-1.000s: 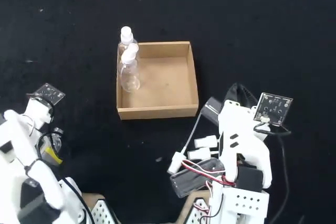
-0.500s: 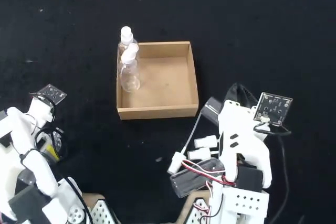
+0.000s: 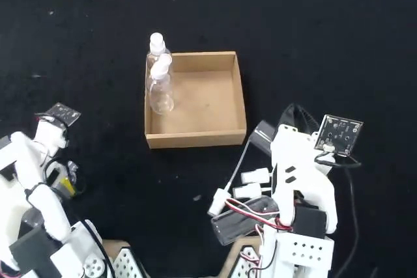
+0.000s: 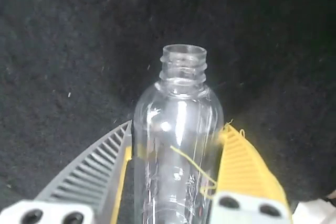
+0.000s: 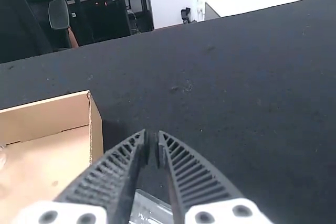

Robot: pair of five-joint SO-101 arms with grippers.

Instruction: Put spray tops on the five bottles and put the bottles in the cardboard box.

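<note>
The left arm has shifted a little at its corner of the table over the past second, closing its fingers around an open-necked clear bottle [image 4: 181, 93], while the right arm, the cardboard box [image 3: 195, 139] and the loose spray tops [image 3: 255, 176] have not moved. The left gripper [image 4: 178, 129] is closing on the bottle's body, one finger at each side, with the threaded neck standing out beyond the fingertips. This bottle appears to be the next one up for capping. Two capped bottles [image 3: 161, 89] already stand by one wall of the box, well apart from the left gripper. The spray tops lie just beside the right arm, whose gripper [image 5: 152, 135] has its fingers drawn nearly together with nothing seen between them, pointing past the box's corner.
</note>
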